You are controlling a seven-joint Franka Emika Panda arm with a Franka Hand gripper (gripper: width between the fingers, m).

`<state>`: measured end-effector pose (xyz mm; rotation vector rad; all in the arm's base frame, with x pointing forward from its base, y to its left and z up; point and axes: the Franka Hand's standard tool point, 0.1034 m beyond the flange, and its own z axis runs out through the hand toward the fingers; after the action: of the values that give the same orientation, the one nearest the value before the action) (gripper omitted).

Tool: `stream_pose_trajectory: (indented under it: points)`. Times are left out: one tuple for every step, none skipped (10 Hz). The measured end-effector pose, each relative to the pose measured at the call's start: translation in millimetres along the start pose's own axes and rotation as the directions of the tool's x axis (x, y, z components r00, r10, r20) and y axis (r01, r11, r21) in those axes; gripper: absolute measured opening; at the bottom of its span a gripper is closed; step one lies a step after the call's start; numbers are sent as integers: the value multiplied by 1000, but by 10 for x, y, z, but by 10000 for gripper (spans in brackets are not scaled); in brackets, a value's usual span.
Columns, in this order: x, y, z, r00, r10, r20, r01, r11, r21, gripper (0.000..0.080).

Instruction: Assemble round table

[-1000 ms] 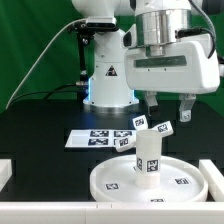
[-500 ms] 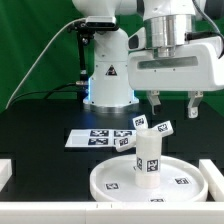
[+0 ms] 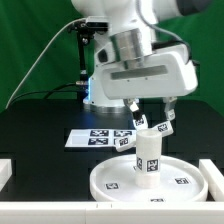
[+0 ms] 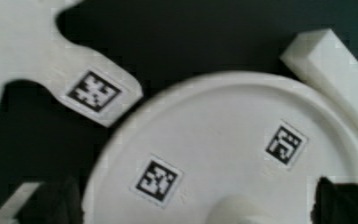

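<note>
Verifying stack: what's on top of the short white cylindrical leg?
Nothing; the flat white cross-shaped plastic base lies on the table behind the leg. Leg's top face is bare, so the base is not seated.

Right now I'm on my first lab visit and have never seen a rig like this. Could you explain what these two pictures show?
The big white machine is a robot arm. At its end is a gripper with two fingers, open and holding nothing. The exterior view comes from a camera standing off the arm. The wrist view comes from a camera on the arm's wrist, looking down past the fingertips. On the black table lies a white round disc, a furniture part. A short leg stands upright on it, just under the gripper, with a cross-shaped base on the table behind it. The flat tagged sheet behind them is the marker board, not furniture.
</note>
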<state>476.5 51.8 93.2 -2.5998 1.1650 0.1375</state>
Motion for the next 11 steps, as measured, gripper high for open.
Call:
stream_pose_trajectory:
  points:
    - [-11,47,-5,998,21,66,-21,1000,-1,649]
    - [9,57,-8,994,27,102,-27,1000,-7,649]
    - [16,73,-12,989,37,140,-36,999,-9,649]
    - [43,76,-13,991,39,126,-38,999,-8,649]
    - [21,96,2,990,25,141,-25,1000,1,649]
    - [-67,230,31,973,36,227,-44,999,32,649]
    - [-142,341,28,950,66,304,-78,997,27,649]
    - [-143,376,36,947,72,314,-83,996,22,649]
    - [-135,375,36,948,72,310,-83,996,22,649]
    - [-133,375,36,948,72,310,-83,996,22,649]
    - [-130,377,37,948,72,309,-83,996,22,649]
